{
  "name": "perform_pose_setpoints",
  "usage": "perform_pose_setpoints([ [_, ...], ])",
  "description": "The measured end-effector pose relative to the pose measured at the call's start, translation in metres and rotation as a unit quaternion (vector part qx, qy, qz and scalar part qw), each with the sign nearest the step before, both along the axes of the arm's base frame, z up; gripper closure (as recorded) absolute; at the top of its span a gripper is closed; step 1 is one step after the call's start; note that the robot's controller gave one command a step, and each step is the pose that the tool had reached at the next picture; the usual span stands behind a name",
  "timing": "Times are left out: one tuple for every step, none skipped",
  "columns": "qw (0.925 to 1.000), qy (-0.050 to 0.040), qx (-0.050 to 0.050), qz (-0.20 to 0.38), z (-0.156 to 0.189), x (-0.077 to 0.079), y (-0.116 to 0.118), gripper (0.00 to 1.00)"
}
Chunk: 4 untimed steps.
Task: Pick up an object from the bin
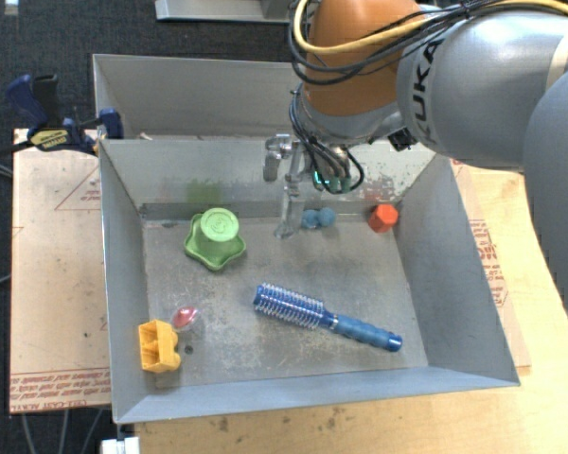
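My gripper [286,227] hangs low at the back of the bin, near the middle of the back wall, its tip close to the floor. Just to its right lies a small blue lumpy thing [317,218], close by but apart from it. An orange-red small block [383,217] sits farther right along the back wall. A green cup-like toy with a wavy base [215,237] stands to the gripper's left. Nothing shows in the gripper's grasp.
A blue hairbrush [327,317] lies slantwise across the front middle of the bin. A yellow block [159,345] and a small pink thing [185,318] lie in the front left corner. The arm and its orange cover hang over the back right.
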<state>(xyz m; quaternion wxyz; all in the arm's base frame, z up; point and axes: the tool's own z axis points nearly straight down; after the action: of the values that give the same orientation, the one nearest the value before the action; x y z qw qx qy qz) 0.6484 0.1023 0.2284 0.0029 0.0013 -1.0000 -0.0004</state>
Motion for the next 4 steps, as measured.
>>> perform_pose_setpoints([
  [1.0, 0.0023, -0.001, 0.004, -0.052, -0.078, -0.054, 0.0],
  [0.9995, 0.0014, 0.0, -0.032, -0.163, -0.135, -0.041, 0.0],
  [0.9994, -0.0021, 0.0, -0.033, -0.159, -0.132, -0.042, 1.0],
  [0.9998, -0.0068, 0.002, -0.016, -0.046, -0.134, 0.009, 1.0],
])
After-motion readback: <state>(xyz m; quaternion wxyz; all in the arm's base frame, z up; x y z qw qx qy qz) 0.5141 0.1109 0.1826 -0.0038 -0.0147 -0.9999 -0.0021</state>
